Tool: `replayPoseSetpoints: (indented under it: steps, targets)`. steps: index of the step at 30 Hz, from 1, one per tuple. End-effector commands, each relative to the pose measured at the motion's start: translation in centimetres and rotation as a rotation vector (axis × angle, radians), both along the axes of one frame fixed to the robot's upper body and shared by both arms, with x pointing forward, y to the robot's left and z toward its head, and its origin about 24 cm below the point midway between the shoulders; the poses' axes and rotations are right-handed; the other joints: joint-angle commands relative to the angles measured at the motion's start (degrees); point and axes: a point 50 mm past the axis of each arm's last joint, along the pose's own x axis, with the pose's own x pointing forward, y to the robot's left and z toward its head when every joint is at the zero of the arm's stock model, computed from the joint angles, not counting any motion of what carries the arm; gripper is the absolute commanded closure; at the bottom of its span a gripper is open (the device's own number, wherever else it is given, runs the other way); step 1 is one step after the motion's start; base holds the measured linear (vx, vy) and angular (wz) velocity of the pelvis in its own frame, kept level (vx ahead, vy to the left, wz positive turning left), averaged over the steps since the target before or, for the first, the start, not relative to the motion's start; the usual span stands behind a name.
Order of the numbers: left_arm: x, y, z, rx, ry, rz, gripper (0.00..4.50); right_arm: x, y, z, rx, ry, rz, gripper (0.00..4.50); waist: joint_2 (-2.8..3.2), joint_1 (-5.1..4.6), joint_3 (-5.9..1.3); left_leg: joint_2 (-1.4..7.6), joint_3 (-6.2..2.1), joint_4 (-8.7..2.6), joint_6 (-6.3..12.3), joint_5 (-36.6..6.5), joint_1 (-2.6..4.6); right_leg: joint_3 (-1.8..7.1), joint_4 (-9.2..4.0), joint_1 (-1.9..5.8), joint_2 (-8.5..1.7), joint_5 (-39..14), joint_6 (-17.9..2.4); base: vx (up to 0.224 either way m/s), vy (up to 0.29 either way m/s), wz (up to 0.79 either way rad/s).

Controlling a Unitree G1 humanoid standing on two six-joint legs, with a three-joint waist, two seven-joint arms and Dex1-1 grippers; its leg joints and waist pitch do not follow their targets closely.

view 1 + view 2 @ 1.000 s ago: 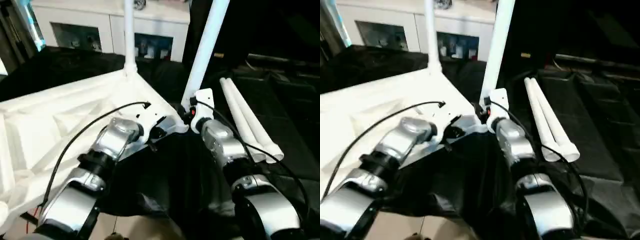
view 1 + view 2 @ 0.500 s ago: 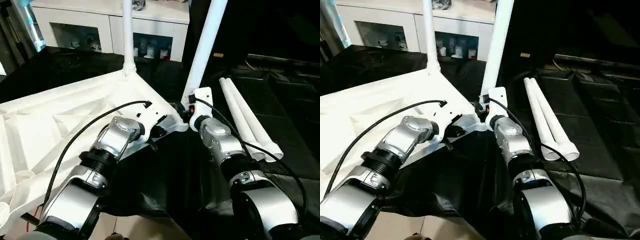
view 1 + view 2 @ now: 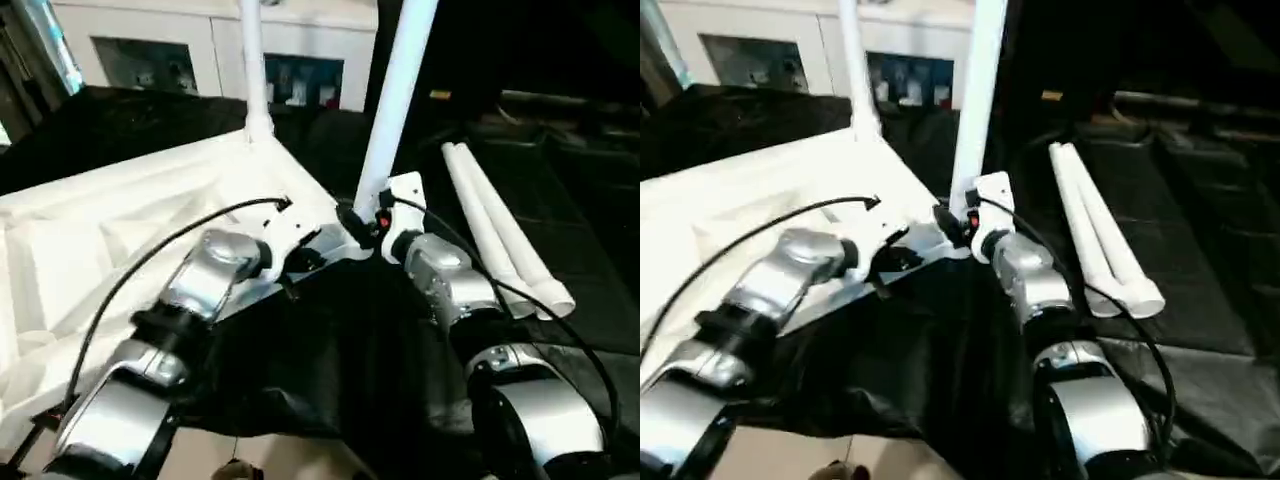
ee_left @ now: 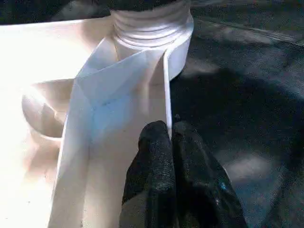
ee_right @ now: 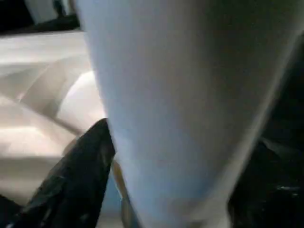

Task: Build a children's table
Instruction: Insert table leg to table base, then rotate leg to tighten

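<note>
The children's table top (image 3: 110, 240) lies upside down on black cloth, ribbed side up. One white leg (image 3: 252, 70) stands in its far corner socket. A second leg (image 3: 392, 110) rises from the corner nearest my arms. My right gripper (image 3: 368, 216) is at the foot of that second leg, and the leg (image 5: 180, 95) is close in front of the right wrist camera. My left gripper (image 4: 170, 137) is shut, pinching the thin rim wall (image 4: 166, 85) of the table top just beside that leg's ribbed foot (image 4: 149, 23).
Two loose white legs (image 3: 500, 225) lie side by side on the black cloth to the right of my right arm. A white cabinet (image 3: 200, 40) with glass-fronted compartments stands behind the table top. A strip of beige floor (image 3: 290, 465) shows below the cloth's near edge.
The head camera has shifted a little. Both grippers stay at the same corner of the table top, and neither standing leg has visibly moved.
</note>
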Motion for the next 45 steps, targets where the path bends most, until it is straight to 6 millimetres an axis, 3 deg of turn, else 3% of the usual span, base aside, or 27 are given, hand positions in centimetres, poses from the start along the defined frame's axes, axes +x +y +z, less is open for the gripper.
replayPoseSetpoints:
  steps: [1,4,10,18,24,32,36,37,45]
  targets:
    - [-0.2,-1.5,2.0,-0.069,-0.075,-0.113,4.50,-0.4,0.0,-0.3,-0.013,0.022,0.041,0.74,0.99,0.11,-4.82,2.59,-1.14,-3.39,2.19,-8.6,1.58,2.72,-3.05,3.48,-4.52,1.3,-15.0,0.000,0.000,0.00]
    - [-0.9,-0.9,1.9,-0.066,-0.058,-0.170,4.50,-1.0,-1.5,-0.2,-0.064,0.020,0.105,0.74,1.54,0.27,-4.64,2.60,-1.16,-3.39,1.96,-9.8,1.61,2.69,-3.16,3.40,-4.46,-0.4,-15.0,0.000,0.000,0.00]
    - [-1.7,-0.2,1.8,-0.062,-0.051,-0.267,4.50,-2.3,-3.5,0.6,-0.124,0.016,0.255,0.74,1.38,1.09,-4.25,2.58,-1.11,-3.40,0.52,-12.5,1.73,2.82,-3.73,3.37,-4.53,-7.4,-13.0,0.000,0.000,0.00]
    - [-2.5,0.7,1.6,-0.051,-0.026,-0.347,4.50,-4.9,-5.2,1.5,-0.145,0.037,0.494,0.74,1.58,1.62,-4.46,2.52,-1.16,-3.04,1.99,-9.9,1.32,2.65,-3.44,3.58,-4.49,-4.3,-13.3,0.000,0.000,0.00]
    - [-2.7,0.9,1.3,-0.058,-0.015,-0.378,4.50,-5.2,-5.0,1.1,-0.178,0.057,0.518,0.74,1.68,1.46,-4.37,2.53,-1.22,-3.03,0.86,-12.0,1.59,2.63,-3.72,3.35,-4.51,-8.5,-13.2,0.000,0.000,0.00]
    - [-2.8,1.0,1.0,-0.044,-0.009,-0.375,4.50,-5.5,-4.5,0.5,-0.224,0.068,0.550,0.74,1.49,1.54,-4.57,2.49,-1.21,-2.82,1.43,-10.0,1.47,2.61,-3.24,3.49,-4.50,-5.4,-13.6,0.000,0.000,0.00]
    - [-2.8,1.1,0.9,-0.040,-0.008,-0.374,4.50,-5.4,-4.3,0.5,-0.217,0.071,0.549,0.89,1.47,1.58,-4.61,2.51,-1.20,-2.76,1.68,-9.7,1.50,2.59,-3.22,3.48,-4.50,-5.4,-13.6,0.000,0.000,0.00]
    - [-2.8,1.2,0.9,-0.039,-0.007,-0.373,4.50,-5.4,-4.3,0.5,-0.217,0.071,0.549,1.17,1.49,1.57,-4.59,2.53,-1.21,-2.76,1.64,-9.8,1.52,2.59,-3.22,3.46,-4.51,-5.5,-13.6,0.000,0.000,0.00]
    - [-3.0,1.3,0.7,-0.043,0.005,-0.366,4.50,-5.9,-4.1,0.1,-0.186,0.094,0.570,1.72,1.18,1.62,-4.58,2.46,-1.17,-2.67,1.88,-9.5,1.43,2.61,-3.20,3.49,-4.50,-6.1,-13.4,0.000,0.000,0.00]
